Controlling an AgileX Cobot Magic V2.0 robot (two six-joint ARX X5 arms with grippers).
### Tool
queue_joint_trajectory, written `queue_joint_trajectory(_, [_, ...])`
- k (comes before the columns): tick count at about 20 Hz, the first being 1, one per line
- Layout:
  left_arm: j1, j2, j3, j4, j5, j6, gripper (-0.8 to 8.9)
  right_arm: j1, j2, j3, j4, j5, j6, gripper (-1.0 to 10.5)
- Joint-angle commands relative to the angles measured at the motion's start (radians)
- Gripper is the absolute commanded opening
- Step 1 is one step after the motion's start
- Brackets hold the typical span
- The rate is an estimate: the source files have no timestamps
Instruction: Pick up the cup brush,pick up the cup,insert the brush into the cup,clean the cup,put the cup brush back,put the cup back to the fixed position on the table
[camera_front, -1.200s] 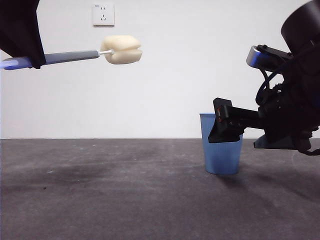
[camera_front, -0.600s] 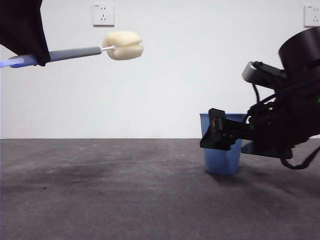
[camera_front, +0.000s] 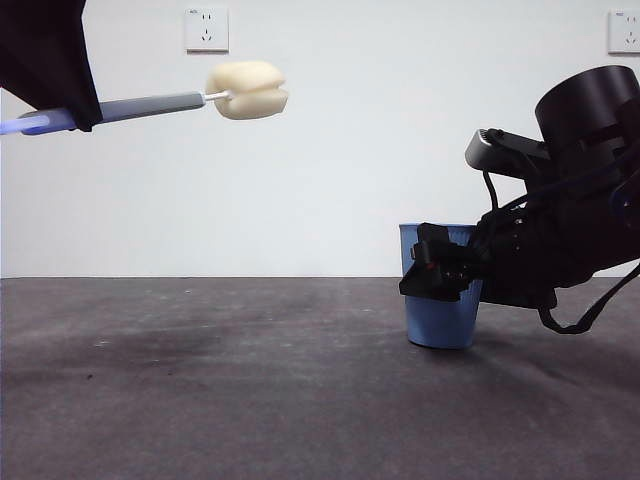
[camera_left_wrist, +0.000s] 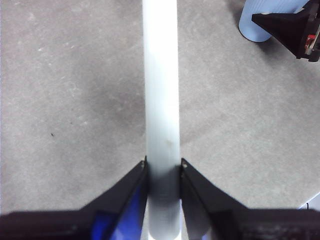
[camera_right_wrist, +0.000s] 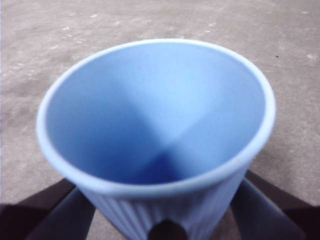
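The cup (camera_right_wrist: 155, 135) looks like thin blue plastic, smooth and softly satin inside, with fine vertical ribs moulded down its outer wall and a paler, rounded rim. The cup brush (camera_front: 160, 104) has a slim grey handle with a smooth, dull finish, a short white tip that looks like plastic, and a pale-yellow head that looks like soft, matt sponge, creased across the middle. The table (camera_front: 220, 400) is dark grey and matt, slightly grainy, marked with faint pale scuffs and smudges. The 2 jaws of the left gripper (camera_left_wrist: 162, 172) are black, hard-looking plastic with a low sheen. The wall behind is plain, flat white.
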Motion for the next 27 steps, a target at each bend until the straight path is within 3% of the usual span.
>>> queue_joint_trajectory(1, [-0.003,-0.001,-0.003,0.006,-0.001,0.005,-0.08,0.000,0.013,0.002,0.015,0.000,-0.006,-0.1])
queue_joint_trajectory(4, [-0.003,0.000,-0.003,0.003,-0.001,0.024,-0.08,0.000,-0.010,0.002,0.010,0.000,-0.006,-0.1])
queue_joint_trajectory(7, [-0.003,0.000,-0.003,-0.022,-0.001,0.080,-0.08,0.006,-0.117,0.002,-0.111,0.002,-0.016,-0.1])
queue_joint_trajectory(11, [-0.003,0.000,-0.003,-0.061,0.000,0.176,-0.09,0.026,-0.302,0.056,-0.499,0.038,-0.113,-0.1])
queue_joint_trajectory(15, [-0.003,0.000,-0.003,-0.098,0.002,0.260,-0.09,0.099,-0.382,0.182,-0.919,0.163,-0.252,-0.1])
queue_joint_trajectory(18, [-0.003,0.000,-0.003,-0.198,0.026,0.391,-0.09,0.175,-0.385,0.267,-1.120,0.280,-0.347,-0.1])
queue_joint_trajectory(22, [-0.011,0.000,-0.003,-0.243,0.037,0.430,-0.08,0.274,-0.385,0.315,-1.270,0.442,-0.545,-0.1])
queue_joint_trajectory(24, [-0.023,0.005,-0.003,-0.245,0.095,0.435,-0.09,0.305,-0.385,0.316,-1.326,0.505,-0.632,-0.1])
queue_joint_trajectory(27, [-0.068,0.036,-0.003,-0.267,0.124,0.450,-0.09,0.318,-0.385,0.317,-1.346,0.579,-0.663,-0.1])
